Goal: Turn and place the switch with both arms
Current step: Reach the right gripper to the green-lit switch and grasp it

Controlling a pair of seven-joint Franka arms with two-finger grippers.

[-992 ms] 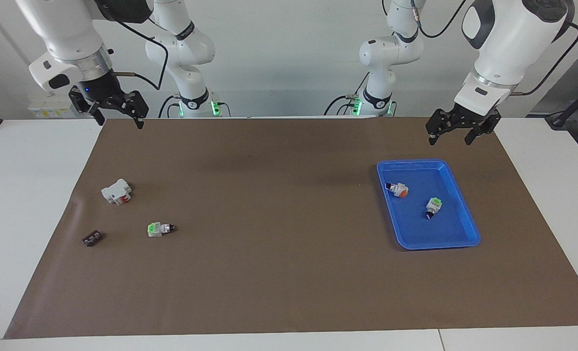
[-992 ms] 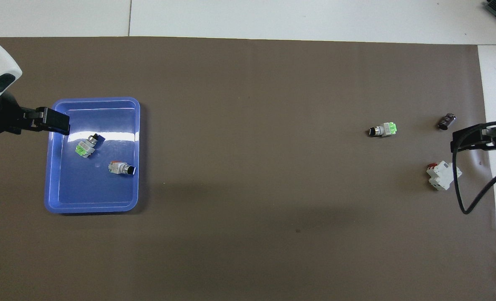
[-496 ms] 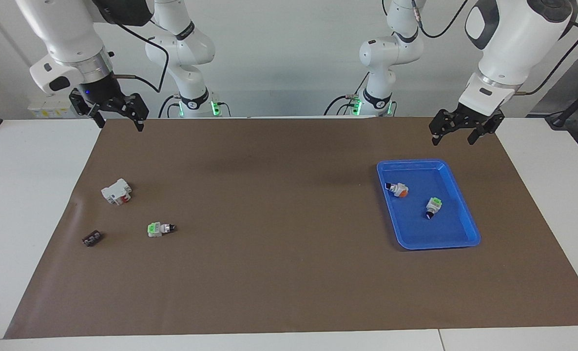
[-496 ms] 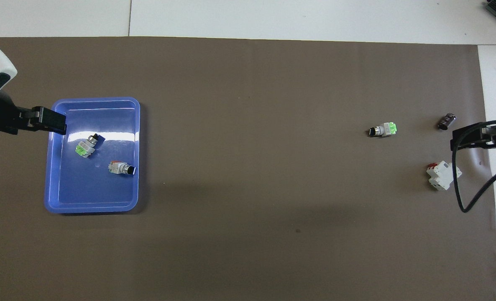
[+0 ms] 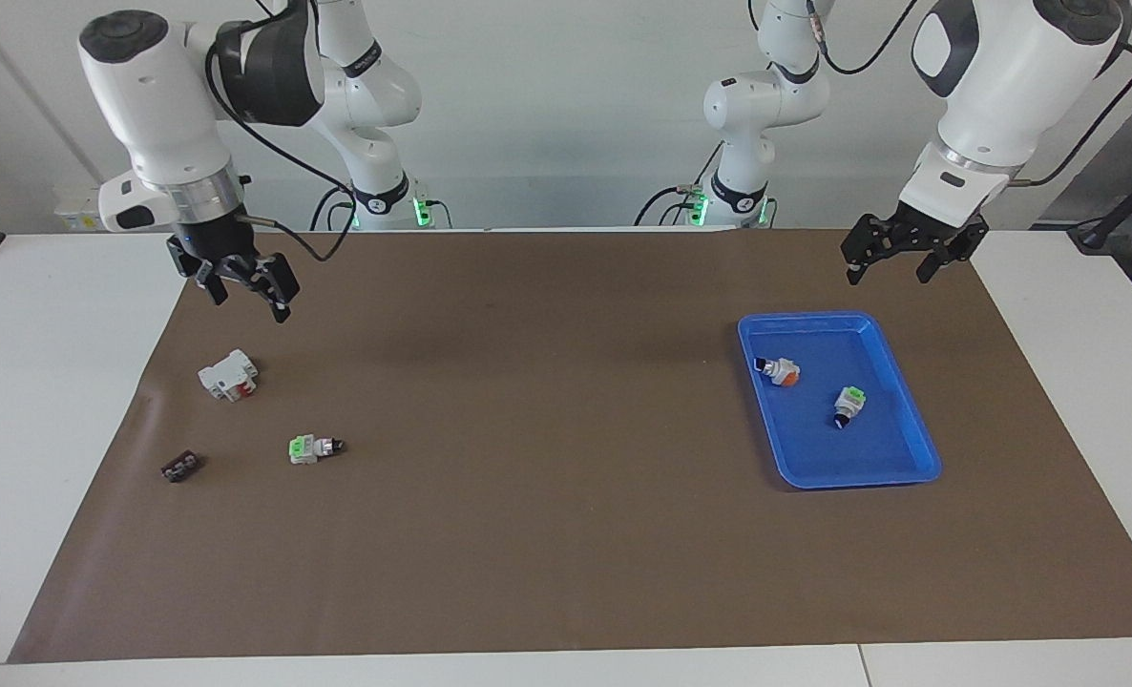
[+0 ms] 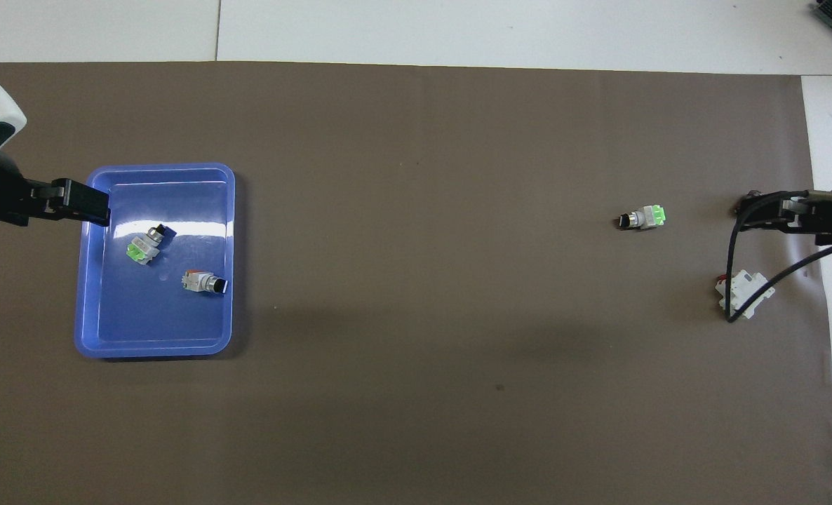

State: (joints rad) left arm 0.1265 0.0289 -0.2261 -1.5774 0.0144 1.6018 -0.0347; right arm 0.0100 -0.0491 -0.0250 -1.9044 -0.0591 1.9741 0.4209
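The switch [image 5: 313, 447] [image 6: 642, 219] lies on its side on the brown mat toward the right arm's end, its green block pointing toward that end and its black knob toward the table's middle. My right gripper [image 5: 249, 303] [image 6: 760, 210] hangs open and empty above the mat, close to the white breaker [image 5: 229, 374] and apart from the switch. My left gripper [image 5: 886, 277] [image 6: 97, 205] hangs open and empty above the outer edge of the blue tray [image 5: 862, 480].
The blue tray [image 6: 153, 351] holds a green-capped switch [image 5: 848, 405] and an orange-ended switch [image 5: 779, 371]. A small dark part [image 5: 180, 467] lies farther from the robots than the breaker [image 6: 744, 294]. The right arm's black cable [image 6: 739, 266] droops over the breaker.
My right gripper has come down and moved out over the mat toward the breaker. The left gripper has barely shifted. The switch has not moved.
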